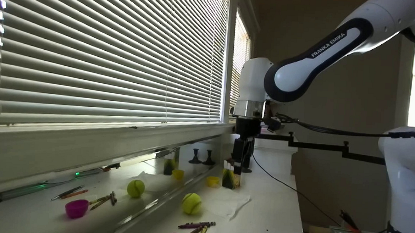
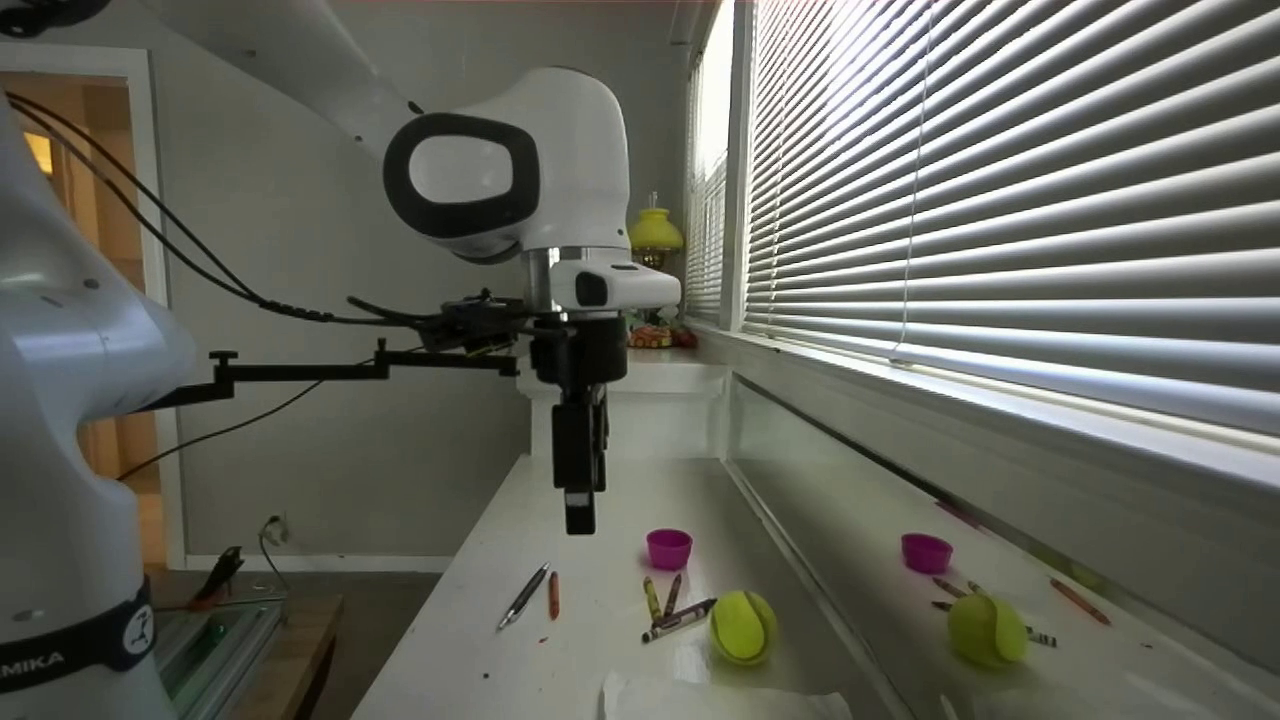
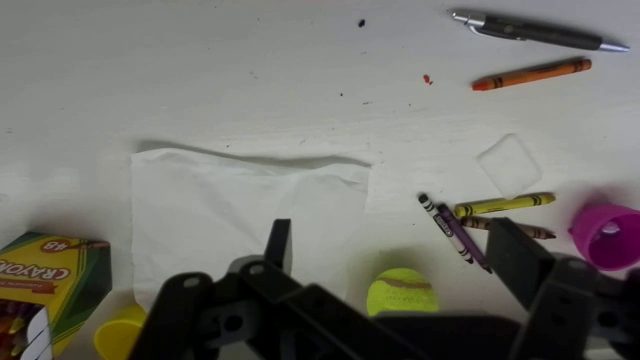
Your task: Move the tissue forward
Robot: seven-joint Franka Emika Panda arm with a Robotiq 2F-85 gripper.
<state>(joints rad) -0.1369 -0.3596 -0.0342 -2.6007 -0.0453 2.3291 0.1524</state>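
Note:
The tissue is a thin white sheet with slight creases, lying spread on the white surface. It shows in the wrist view (image 3: 225, 215) at left centre, with its upper edge lifted a little. In an exterior view it (image 1: 220, 202) lies beside the tennis ball; in an exterior view only part shows at the bottom edge (image 2: 720, 700). My gripper (image 3: 397, 250) is open and empty, with fingers wide apart. It points down above the surface in both exterior views (image 1: 238, 169) (image 2: 580, 515). In the wrist view its left finger hides part of the tissue's lower half.
A yellow-green tennis ball (image 3: 402, 292) shows between the fingers. A crayon box (image 3: 60, 280) and yellow cup (image 3: 117, 332) stand by the tissue. Several crayons (image 3: 505, 205), a magenta cup (image 3: 605, 235), a pen (image 3: 540, 32) and a small translucent square (image 3: 510, 165) lie right. A reflective panel (image 2: 860, 520) borders the surface.

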